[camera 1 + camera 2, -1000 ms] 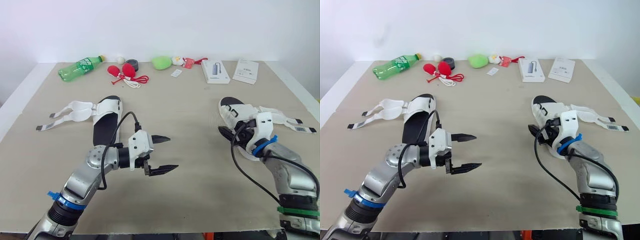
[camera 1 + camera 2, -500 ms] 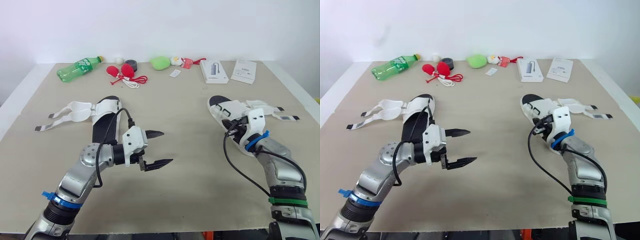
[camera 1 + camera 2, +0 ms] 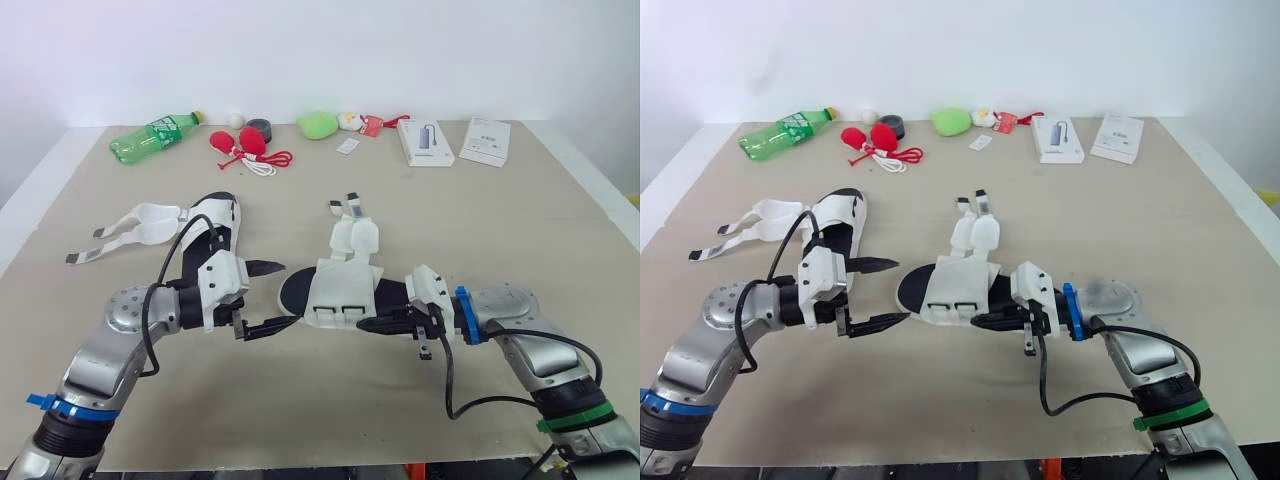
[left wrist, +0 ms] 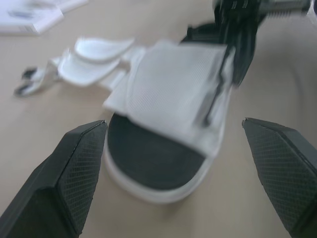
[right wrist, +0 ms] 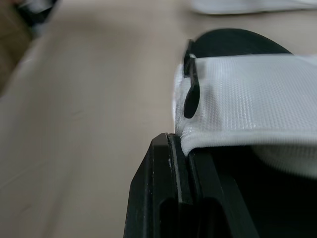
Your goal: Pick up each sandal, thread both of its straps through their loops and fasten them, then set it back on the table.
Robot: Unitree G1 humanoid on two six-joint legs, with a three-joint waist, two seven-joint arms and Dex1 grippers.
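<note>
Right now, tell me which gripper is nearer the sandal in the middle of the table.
Right. The right gripper is shut on the sandal at its side edge. The left gripper is open, its fingers flanking the sandal's end without touching.

The sandal (image 3: 340, 295) had white woven cloth straps (image 4: 173, 84) and a matt black footbed (image 4: 148, 161), the fingers (image 4: 74, 168) of the left tool (image 3: 288, 294) were black and rough with cross-hatching, and the counter (image 3: 470, 220) looked matt beige.

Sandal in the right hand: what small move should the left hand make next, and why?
Probably ease the open left hand forward and close on the free end of the sandal: the right hand grips its other end, and its straps lie unfastened.
</note>
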